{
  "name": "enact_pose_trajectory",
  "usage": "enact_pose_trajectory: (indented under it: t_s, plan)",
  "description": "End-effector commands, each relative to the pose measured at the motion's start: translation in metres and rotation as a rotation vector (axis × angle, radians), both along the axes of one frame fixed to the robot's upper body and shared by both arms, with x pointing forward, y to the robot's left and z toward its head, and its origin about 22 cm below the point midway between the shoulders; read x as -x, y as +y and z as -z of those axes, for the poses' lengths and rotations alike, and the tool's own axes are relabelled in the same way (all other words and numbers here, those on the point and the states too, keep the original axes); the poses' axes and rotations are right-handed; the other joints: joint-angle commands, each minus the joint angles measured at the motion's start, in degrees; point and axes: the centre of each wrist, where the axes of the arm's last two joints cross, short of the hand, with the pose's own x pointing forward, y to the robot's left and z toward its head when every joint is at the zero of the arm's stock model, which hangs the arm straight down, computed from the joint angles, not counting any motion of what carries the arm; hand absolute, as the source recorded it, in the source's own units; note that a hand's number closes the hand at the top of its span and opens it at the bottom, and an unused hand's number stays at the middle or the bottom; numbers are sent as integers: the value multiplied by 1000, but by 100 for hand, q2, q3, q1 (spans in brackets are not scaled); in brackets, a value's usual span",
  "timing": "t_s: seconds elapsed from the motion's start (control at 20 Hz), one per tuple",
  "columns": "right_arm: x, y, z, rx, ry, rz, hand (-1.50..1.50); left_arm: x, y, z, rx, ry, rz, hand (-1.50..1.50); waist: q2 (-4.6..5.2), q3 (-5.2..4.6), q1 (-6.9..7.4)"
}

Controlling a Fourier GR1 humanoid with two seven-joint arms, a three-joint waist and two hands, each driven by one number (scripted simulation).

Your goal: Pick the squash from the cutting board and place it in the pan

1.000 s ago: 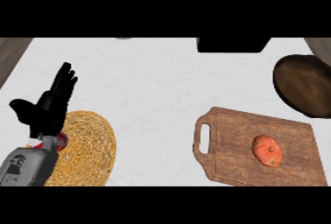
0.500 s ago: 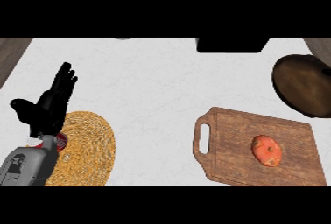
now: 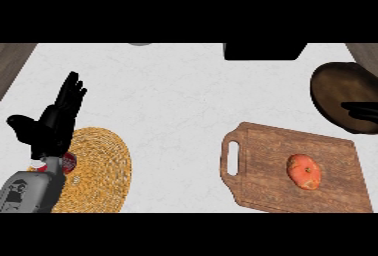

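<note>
Left hand: present at the left side of the head view, rising from a grey forearm that enters at the lower left corner. Fingers are straight and held together, pointing up and slightly right; the thumb sticks out to the left. The hand has hold of nothing and is at rest. The wrist and forearm lie over the left part of a round woven mat, which sits on the white counter. A small red detail shows at the wrist, just against the mat's edge; what it is cannot be determined.

Right hand: only its black fingers seen, entering at the right edge of the view.

Squash: orange-red, oval, lying on the right half of the wooden cutting board, well apart from the left hand. Nothing is touching it. The board sits at the lower right of the counter, its handle slot on the left edge, facing the mat.

Pan: dark, round, at the right edge of the view, just above the board's upper right corner. The right hand's fingers lie across its right side. Nothing can be made out inside it.

Other items: a black block-shaped object stands at the top edge, right of centre. Wood-toned strips show at the upper left and upper right corners.
</note>
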Motion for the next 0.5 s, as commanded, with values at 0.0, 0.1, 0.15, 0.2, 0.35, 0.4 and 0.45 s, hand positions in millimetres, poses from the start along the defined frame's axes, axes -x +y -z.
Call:
enact_pose_trajectory:
  t_s: [0.0, 0.1, 0.15, 0.2, 0.35, 0.4, 0.45]
  plan:
    - [27, 19, 11, 16, 28, -2, -150, 14, 8, -5, -7, -3, -3, 0, -21, -1, -57]
    - [7, 13, 23, 29, 35, 20, -150, -6, 5, -4, -8, 12, -6, 0, 10, 1, -3]
    - [-8, 9, 26, 29, 37, 39, -150, -2, 4, 3, 11, -12, 0, 0, 17, 1, 35]
    - [20, 9, 34, 65, 15, 47, -150, 6, 16, 16, -6, 10, -12, 0, 2, 0, -37]
    - [-20, 16, 41, 131, 40, 80, -150, -6, -16, 2, -18, -8, 13, 0, 28, 3, 76]
    - [4, 17, 26, 127, 50, 76, -150, 18, -15, 5, 2, -13, 2, 0, -4, 0, 9]
    - [-11, 17, 23, 111, 45, 68, -150, -18, -6, -4, 3, -3, 8, 0, 14, 0, 5]
